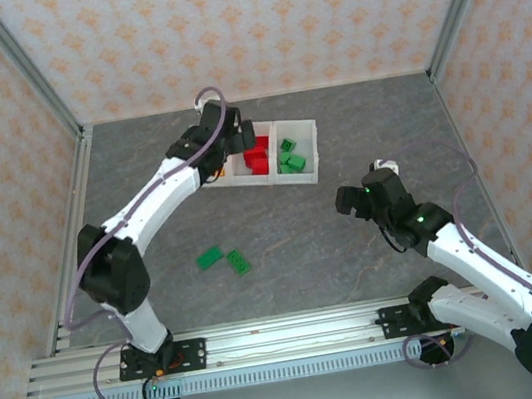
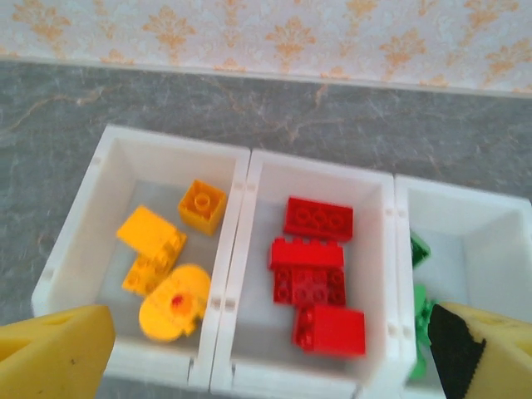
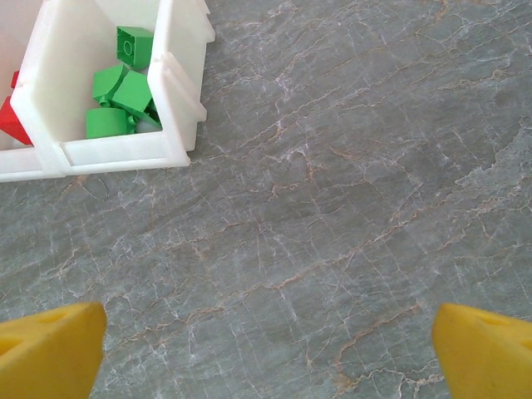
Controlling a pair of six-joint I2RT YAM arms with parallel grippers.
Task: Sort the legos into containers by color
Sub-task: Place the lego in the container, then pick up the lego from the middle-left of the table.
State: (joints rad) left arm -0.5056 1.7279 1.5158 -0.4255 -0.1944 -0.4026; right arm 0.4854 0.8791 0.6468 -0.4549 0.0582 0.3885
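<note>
The containers (image 1: 308, 129) are three joined white bins at the back middle of the table. In the left wrist view the containers (image 2: 241, 179) hold orange-yellow legos (image 2: 158, 262) in the left bin, red legos (image 2: 318, 220) in the middle bin and green legos (image 2: 420, 249) at the right edge. My left gripper (image 1: 228, 141) hovers over the left and middle bins, open (image 2: 270, 357) with nothing between its fingers. Two flat green legos (image 1: 210, 258) (image 1: 239, 260) lie loose on the table. My right gripper (image 1: 349, 198) is open (image 3: 266, 353) over bare table, right of the green legos (image 3: 125, 91).
Grey marbled table with patterned walls on three sides and metal posts at the corners. An aluminium rail (image 1: 287, 333) runs along the near edge by the arm bases. Open tabletop lies between the tray and the two loose green bricks.
</note>
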